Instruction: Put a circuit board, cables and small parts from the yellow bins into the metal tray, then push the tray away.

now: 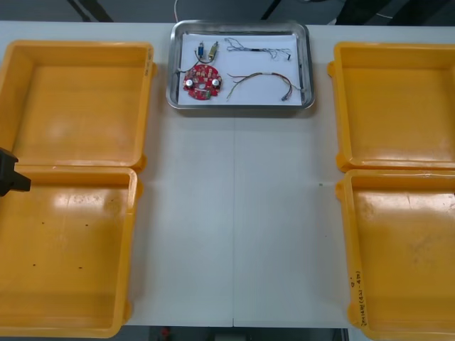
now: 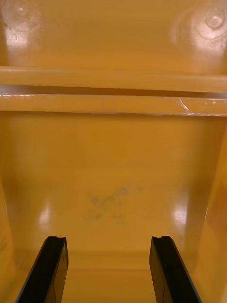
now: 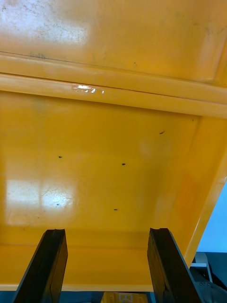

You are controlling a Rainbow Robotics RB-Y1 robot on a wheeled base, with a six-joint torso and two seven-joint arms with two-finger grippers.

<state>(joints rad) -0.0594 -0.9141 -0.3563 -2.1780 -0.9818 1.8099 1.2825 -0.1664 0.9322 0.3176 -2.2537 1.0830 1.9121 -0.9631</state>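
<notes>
The metal tray (image 1: 306, 67), white inside, sits at the table's far edge between the bins. In it lie a round red circuit board (image 1: 202, 82), small metal parts (image 1: 207, 50), a thin dark cable (image 1: 259, 50) and a red and yellow cable (image 1: 264, 82). My left gripper (image 3: 106, 270) hangs open over the near left yellow bin (image 3: 109, 161), nothing between its fingers; a black piece of that arm (image 1: 11, 174) shows at the left edge of the front view. My right gripper (image 2: 111, 272) is open over the near right yellow bin (image 2: 113, 189), also holding nothing.
Four yellow bins frame the table: far left (image 1: 78, 103), near left (image 1: 67, 252), far right (image 1: 394, 106) and near right (image 1: 402, 256). All look bare inside apart from small dark specks and scuffs. Bare white table (image 1: 234, 213) runs down the middle.
</notes>
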